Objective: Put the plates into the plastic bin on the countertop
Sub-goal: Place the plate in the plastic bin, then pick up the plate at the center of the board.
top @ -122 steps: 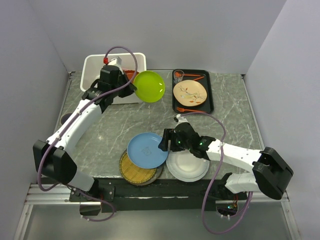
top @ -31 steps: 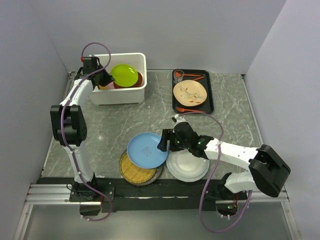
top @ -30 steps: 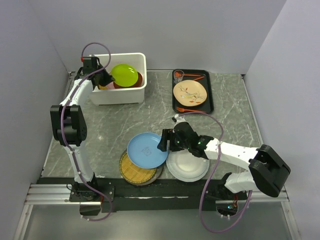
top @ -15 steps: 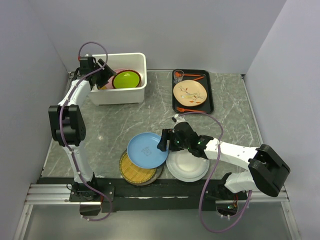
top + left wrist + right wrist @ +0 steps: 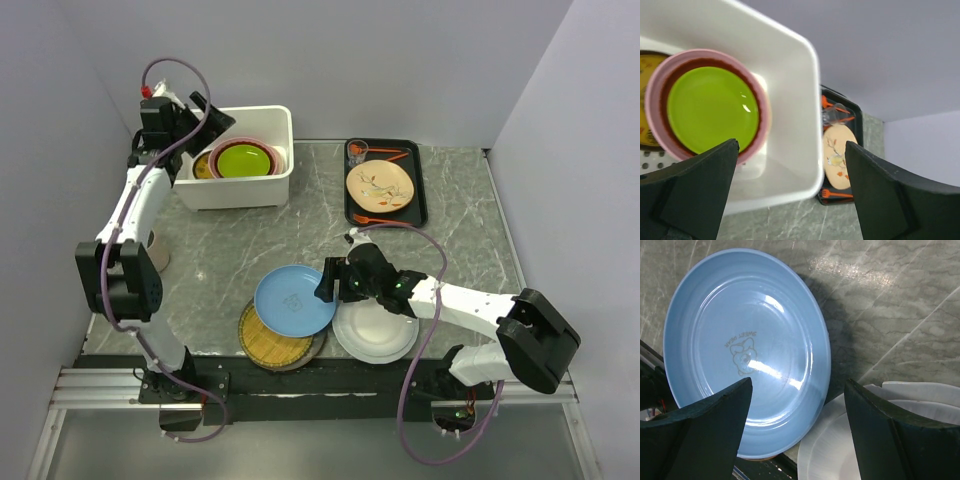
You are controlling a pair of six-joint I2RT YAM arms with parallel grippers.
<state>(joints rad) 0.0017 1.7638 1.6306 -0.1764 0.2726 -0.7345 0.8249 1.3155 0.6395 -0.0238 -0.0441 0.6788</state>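
Well, my left gripper hung wide apart over the plastic bin, where the lime green plate hid most of the stack under it. My right gripper, also apart, hovered over the blue plate.

lab-style robot test cell, plain grey partition walls, marble-look countertop, metal mounting rail
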